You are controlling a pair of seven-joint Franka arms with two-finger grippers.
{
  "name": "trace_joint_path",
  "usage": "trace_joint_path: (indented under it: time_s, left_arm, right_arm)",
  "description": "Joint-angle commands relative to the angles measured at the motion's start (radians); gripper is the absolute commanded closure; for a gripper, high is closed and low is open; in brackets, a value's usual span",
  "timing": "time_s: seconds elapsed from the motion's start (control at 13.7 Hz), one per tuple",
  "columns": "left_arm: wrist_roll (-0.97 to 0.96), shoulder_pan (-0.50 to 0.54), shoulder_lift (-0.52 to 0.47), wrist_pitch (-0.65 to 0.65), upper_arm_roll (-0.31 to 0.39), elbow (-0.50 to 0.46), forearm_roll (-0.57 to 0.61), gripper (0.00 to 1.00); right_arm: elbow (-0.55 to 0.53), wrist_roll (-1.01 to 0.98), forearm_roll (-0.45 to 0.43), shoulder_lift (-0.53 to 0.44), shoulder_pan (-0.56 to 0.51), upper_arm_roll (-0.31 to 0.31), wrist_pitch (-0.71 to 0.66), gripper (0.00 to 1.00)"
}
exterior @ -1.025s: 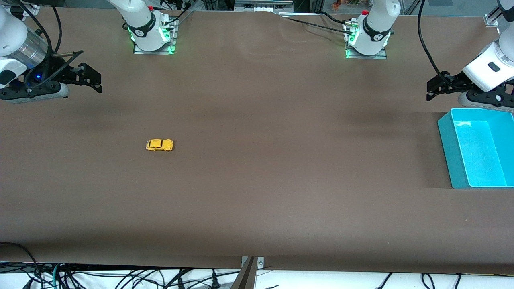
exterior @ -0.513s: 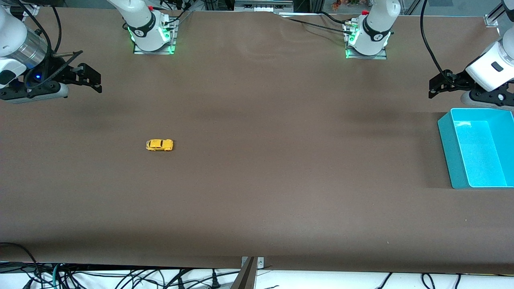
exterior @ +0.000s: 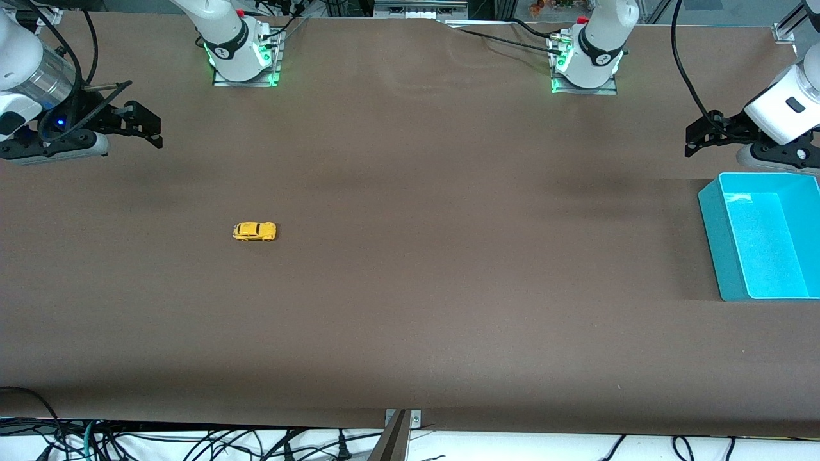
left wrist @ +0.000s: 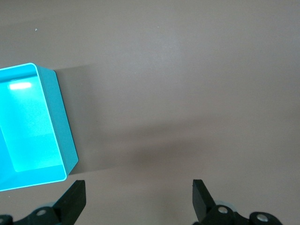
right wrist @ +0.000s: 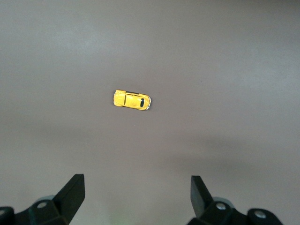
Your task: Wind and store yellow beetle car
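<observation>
Brown bench (exterior: 410, 307), yellow beetle car (exterior: 254, 231) left of centre, teal bin (exterior: 711, 237) at right edge. Right gripper (exterior: 138, 121) and left gripper (exterior: 698, 137) hover, jaws apart; a skewed pinch could send the tiny car rolling.

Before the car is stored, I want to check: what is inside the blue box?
Nothing shows inside the blue box: only its bare floor. Part of it is outside both views.

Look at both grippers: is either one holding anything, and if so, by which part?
Nothing is held. The right gripper and the left gripper are both open and empty above the table; the toy car sits untouched on the table.
</observation>
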Motion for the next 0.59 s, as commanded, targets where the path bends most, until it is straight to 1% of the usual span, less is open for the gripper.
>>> trace_joint_path:
  time_s: [0.0,0.51]
  left_arm:
    - [0.012,0.002,-0.003,-0.018,-0.003,0.018,0.011,0.0]
    - [0.011,0.01,0.006,-0.021,-0.003,0.023,0.011,0.0]
  right_arm:
    - [0.015,0.015,-0.004,-0.003,0.01,-0.009,-0.022,0.0]
    - [0.014,0.013,-0.002,-0.005,0.011,-0.009,-0.021,0.0]
